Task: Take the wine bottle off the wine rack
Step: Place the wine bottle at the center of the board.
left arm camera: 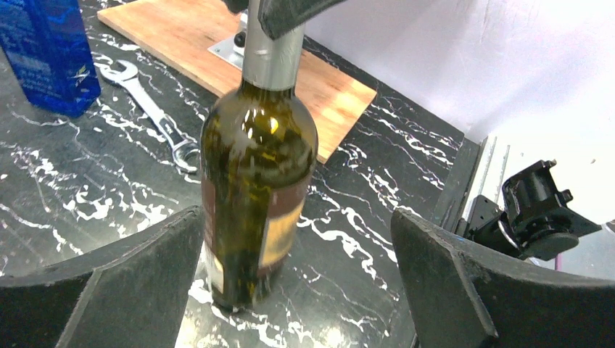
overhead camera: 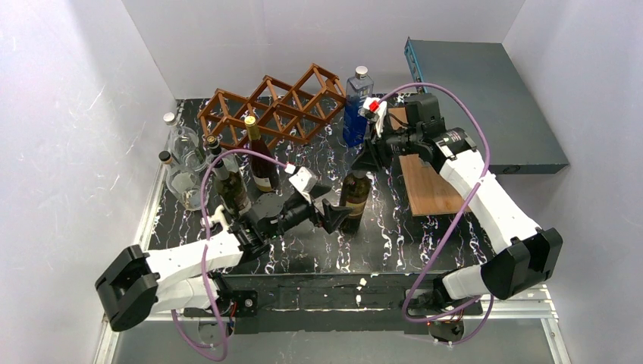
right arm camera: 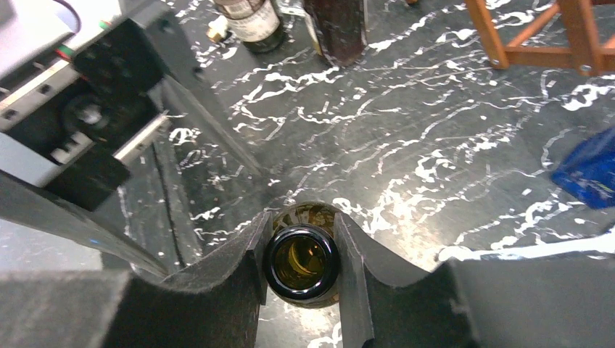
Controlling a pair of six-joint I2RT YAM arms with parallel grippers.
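The reddish-brown lattice wine rack (overhead camera: 273, 106) stands at the back of the table with no bottle showing in its cells; a corner of it shows in the right wrist view (right arm camera: 537, 29). A dark green wine bottle (overhead camera: 355, 201) stands upright on the black marbled table, well in front of the rack. My right gripper (overhead camera: 366, 158) is shut on its neck from above; the open mouth (right arm camera: 301, 262) sits between the fingers (right arm camera: 239, 290). My left gripper (overhead camera: 334, 216) is open around the bottle's upper body, which is close to its left finger (left arm camera: 130, 283).
A blue bottle (overhead camera: 356, 106), a flat wooden board (overhead camera: 428, 182) and a wrench (left arm camera: 156, 116) lie to the right of the rack. Two clear bottles (overhead camera: 182, 144) and two wine bottles (overhead camera: 258, 155) stand at the left. A dark grey box (overhead camera: 485, 98) is at the back right.
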